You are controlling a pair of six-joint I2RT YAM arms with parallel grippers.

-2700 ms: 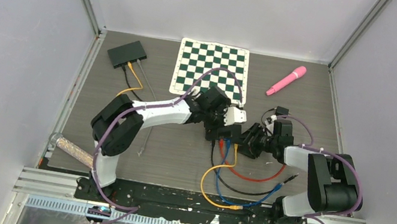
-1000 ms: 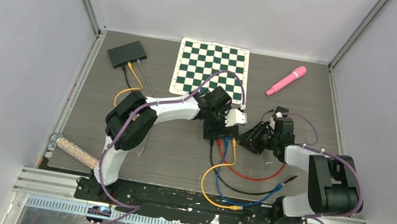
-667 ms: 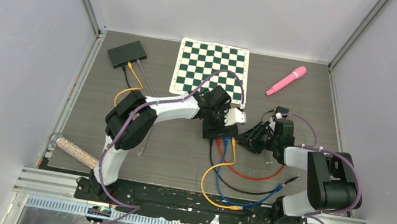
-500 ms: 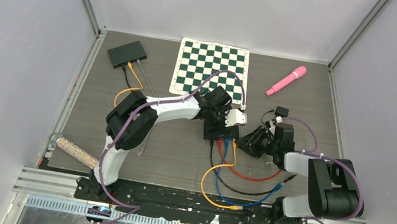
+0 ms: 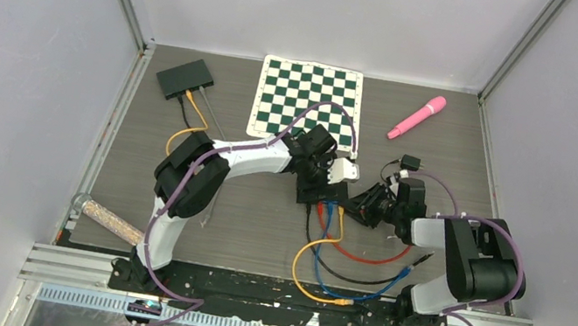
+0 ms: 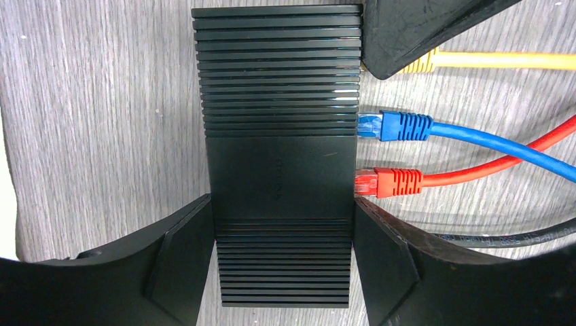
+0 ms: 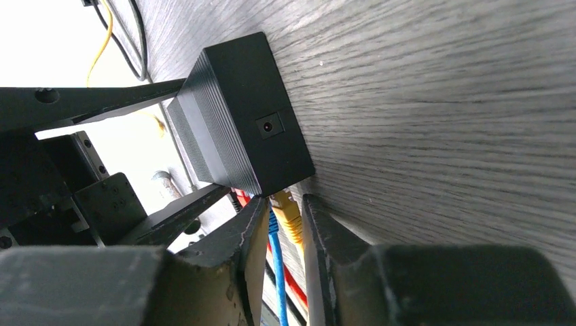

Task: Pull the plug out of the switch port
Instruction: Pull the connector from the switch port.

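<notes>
The black ribbed switch [image 6: 282, 156] lies on the table's middle [image 5: 323, 192] and also shows in the right wrist view [image 7: 238, 115]. My left gripper [image 6: 284, 204] is shut on it, one finger [image 6: 187, 261] against each long side. Yellow [image 6: 414, 62], blue [image 6: 401, 126] and red [image 6: 397, 182] plugs sit in its ports, with a black cable [image 6: 502, 238] below them. My right gripper [image 7: 284, 200] reaches in from the right [image 5: 354, 205], its jaws narrow and closed round the yellow plug [image 7: 288, 207] right at the switch's corner. Its finger hides most of that plug in the left wrist view.
The coloured cables loop toward the near edge [image 5: 339, 269]. A green chessboard mat [image 5: 309, 100] lies behind, a pink wand [image 5: 417, 117] at the back right, a second black switch [image 5: 185, 77] with cables at the back left, and a clear tube [image 5: 103, 218] at the front left.
My right gripper has closed round the yellow plug. My left gripper has come down and closed on the switch.
</notes>
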